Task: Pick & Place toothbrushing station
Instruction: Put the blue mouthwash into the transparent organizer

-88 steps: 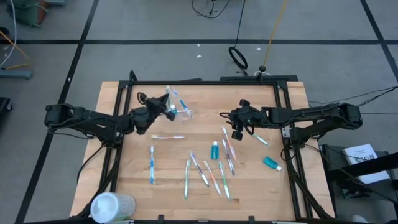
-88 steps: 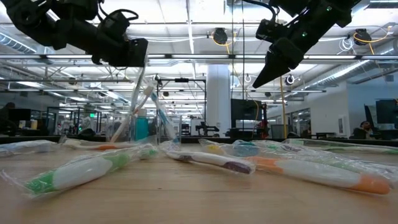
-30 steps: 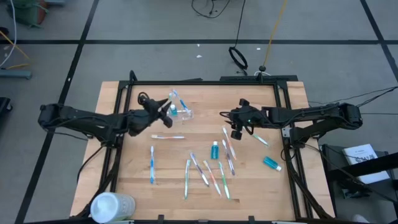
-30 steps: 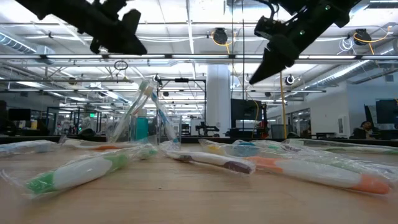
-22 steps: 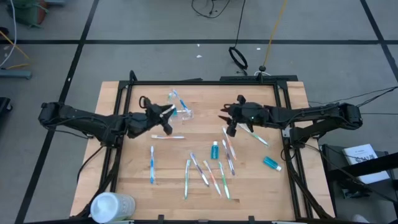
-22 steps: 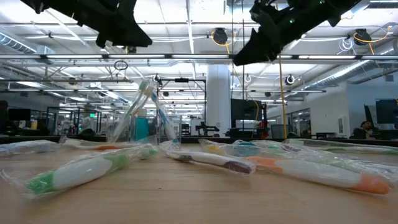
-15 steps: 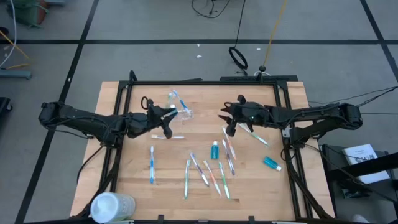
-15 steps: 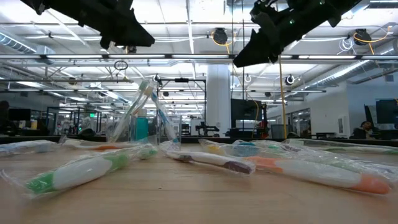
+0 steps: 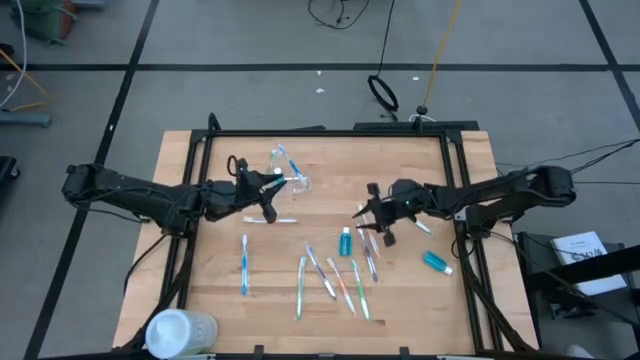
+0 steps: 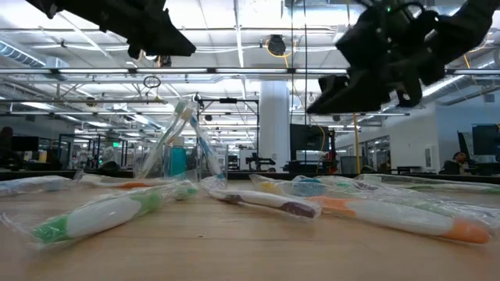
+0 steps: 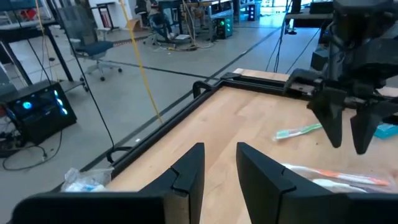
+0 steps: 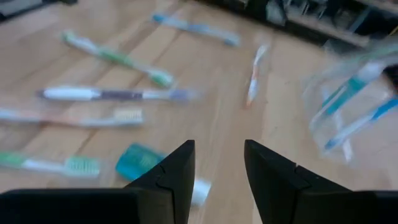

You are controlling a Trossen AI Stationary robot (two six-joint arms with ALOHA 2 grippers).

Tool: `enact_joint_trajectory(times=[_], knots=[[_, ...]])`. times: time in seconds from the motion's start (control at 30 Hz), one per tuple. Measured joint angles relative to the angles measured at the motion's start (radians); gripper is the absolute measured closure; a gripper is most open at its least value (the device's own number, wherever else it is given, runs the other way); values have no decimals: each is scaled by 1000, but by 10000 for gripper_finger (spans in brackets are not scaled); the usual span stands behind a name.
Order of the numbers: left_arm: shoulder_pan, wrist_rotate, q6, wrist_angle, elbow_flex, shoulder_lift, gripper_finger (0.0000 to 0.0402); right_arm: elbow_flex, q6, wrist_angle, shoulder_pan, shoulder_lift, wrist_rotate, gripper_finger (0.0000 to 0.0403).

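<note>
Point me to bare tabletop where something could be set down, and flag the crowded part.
Free: the far-right corner of the table, beyond the right end effector; also the near-middle strip between the white container and the toothbrush cluster. Crowded: that cluster with the teal tube, and around the clear cup by the left end effector.

Wooden table [image 9: 210,260] under scattered toothbrushes [image 9: 243,264], tubes [image 9: 437,262], cup [image 9: 294,182].

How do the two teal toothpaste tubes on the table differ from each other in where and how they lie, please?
The middle tube lies among the toothbrushes, lengthwise toward the table's front; the right tube lies alone near the table's right edge, angled. The right claw hangs beside the middle one only. Both lie flat.
</note>
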Motion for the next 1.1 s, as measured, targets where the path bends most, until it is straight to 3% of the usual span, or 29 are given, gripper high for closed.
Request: enact_joint_trajectory(times=[0.23, 0.53, 1.1], knots=[[15, 2, 2, 20, 0, 0, 302, 69, -9, 16, -5, 178, -31, 273], [38, 6, 9, 18, 0, 0, 302, 265, -136, -252, -7, 353, -26, 273], [40, 33, -10, -98, 0, 0, 302, 290, -57, -362, 14, 376, -22, 272]])
